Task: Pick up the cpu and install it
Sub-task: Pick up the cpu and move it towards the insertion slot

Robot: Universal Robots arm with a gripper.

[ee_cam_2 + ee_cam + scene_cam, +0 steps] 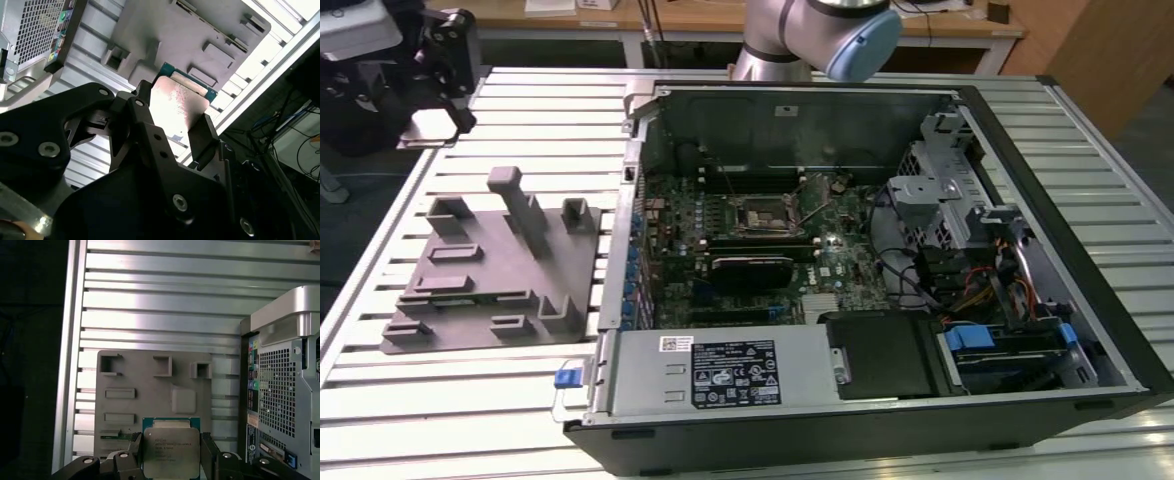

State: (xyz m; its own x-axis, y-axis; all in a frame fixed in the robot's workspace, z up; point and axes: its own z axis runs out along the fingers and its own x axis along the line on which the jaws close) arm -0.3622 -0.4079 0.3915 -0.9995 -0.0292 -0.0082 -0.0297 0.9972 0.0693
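Observation:
The cpu (pixel 170 450) is a small square chip with a pale metal top and a green rim. It sits clamped between the two black fingers of my gripper (pixel 171 456), which is shut on its opposite edges. The second wrist view shows the same grip on the cpu (pixel 177 102) by the gripper (pixel 175 117), held in the air above the grey fixture (pixel 165 30). In the exterior view the gripper (pixel 451 70) hangs at the far left, beyond the fixture (pixel 480 290). The silvery socket frame (pixel 757 213) lies on the motherboard inside the open case.
The open computer case (pixel 1107 300) lies on the slatted aluminium table (pixel 454 400), at the exterior view's right of the fixture. Its perforated rear panel (pixel 280 390) faces the fixture (pixel 150 375). One tall post rises from the fixture. The arm's base stands behind the case.

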